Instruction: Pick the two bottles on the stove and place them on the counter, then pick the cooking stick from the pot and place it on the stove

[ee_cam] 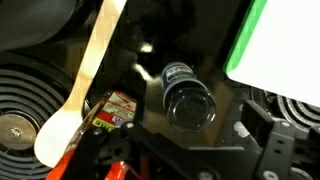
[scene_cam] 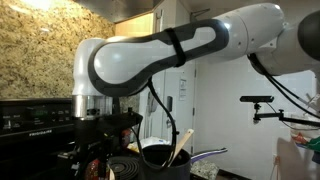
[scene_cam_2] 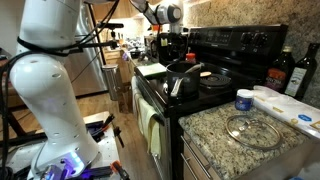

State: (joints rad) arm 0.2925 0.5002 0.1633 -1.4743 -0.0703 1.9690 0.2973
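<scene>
Kitchen interior. A speckled stone wall (scene_cam: 35, 50) backs the cooking area and shows in both exterior views; a white door (scene_cam: 186, 100) stands beyond it. A speckled granite counter (scene_cam_2: 210, 128) fills the near corner, a pale cabinet (scene_cam_2: 124, 80) stands farther back, over a brown wood floor (scene_cam_2: 128, 160); dim indoor light

Black stove (scene_cam_2: 236, 42) carries the pot (scene_cam_2: 184, 79); granite counter (scene_cam_2: 204, 131) bears a glass lid (scene_cam_2: 250, 130).
</scene>
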